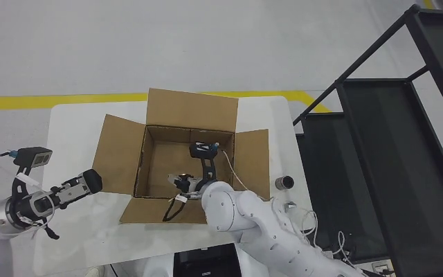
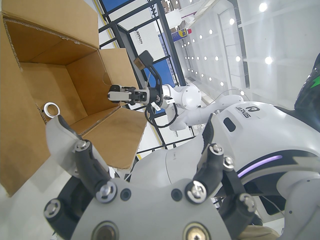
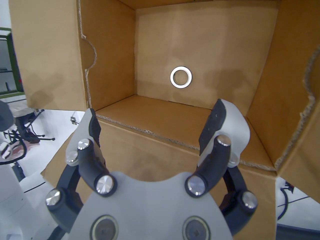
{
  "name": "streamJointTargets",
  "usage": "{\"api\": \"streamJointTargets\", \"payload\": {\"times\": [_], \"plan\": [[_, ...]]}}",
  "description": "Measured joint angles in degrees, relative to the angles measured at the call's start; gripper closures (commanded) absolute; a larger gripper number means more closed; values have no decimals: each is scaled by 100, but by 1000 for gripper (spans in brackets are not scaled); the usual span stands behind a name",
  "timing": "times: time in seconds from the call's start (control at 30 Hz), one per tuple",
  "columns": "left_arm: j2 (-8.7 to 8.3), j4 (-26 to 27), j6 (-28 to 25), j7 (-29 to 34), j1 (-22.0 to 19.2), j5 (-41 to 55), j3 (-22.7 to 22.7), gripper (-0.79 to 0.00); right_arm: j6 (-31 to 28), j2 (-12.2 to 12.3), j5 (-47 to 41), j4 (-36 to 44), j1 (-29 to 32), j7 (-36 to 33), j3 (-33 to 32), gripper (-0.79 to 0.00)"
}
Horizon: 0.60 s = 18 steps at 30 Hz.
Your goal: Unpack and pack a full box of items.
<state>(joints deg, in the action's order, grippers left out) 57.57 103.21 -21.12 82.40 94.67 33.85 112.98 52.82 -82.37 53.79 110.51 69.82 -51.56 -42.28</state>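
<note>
An open cardboard box (image 1: 160, 111) with its four flaps spread out stands in the middle of the white table (image 1: 76, 131). On its floor lies a silver metal ring (image 3: 181, 77), the ring (image 2: 51, 109) also showing past the box's near wall. My right gripper (image 3: 155, 108) hangs open over the box's front edge, above the ring, with nothing between its fingers; in the top view the right gripper (image 1: 178, 183) is just inside the front wall. My left gripper (image 1: 90, 181) is open and empty, left of the box beside its left flap.
A small round metal part (image 1: 284, 183) stands on the table just right of the box's right flap. A black metal rack (image 1: 374, 138) rises beyond the table's right edge. The left part of the table is bare.
</note>
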Motion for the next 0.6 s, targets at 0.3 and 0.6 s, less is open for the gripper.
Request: {"api": "streamJointTargets", "payload": {"times": [0.3,0.6], "plan": [[0,0,0,0,0,0,0,-785,336,-505,-1247,-1834,-1307,348,684,-785],[0,0,0,0,0,0,0,-785,518,-760,-1942,-2886,-1992,527,884,-785]]}}
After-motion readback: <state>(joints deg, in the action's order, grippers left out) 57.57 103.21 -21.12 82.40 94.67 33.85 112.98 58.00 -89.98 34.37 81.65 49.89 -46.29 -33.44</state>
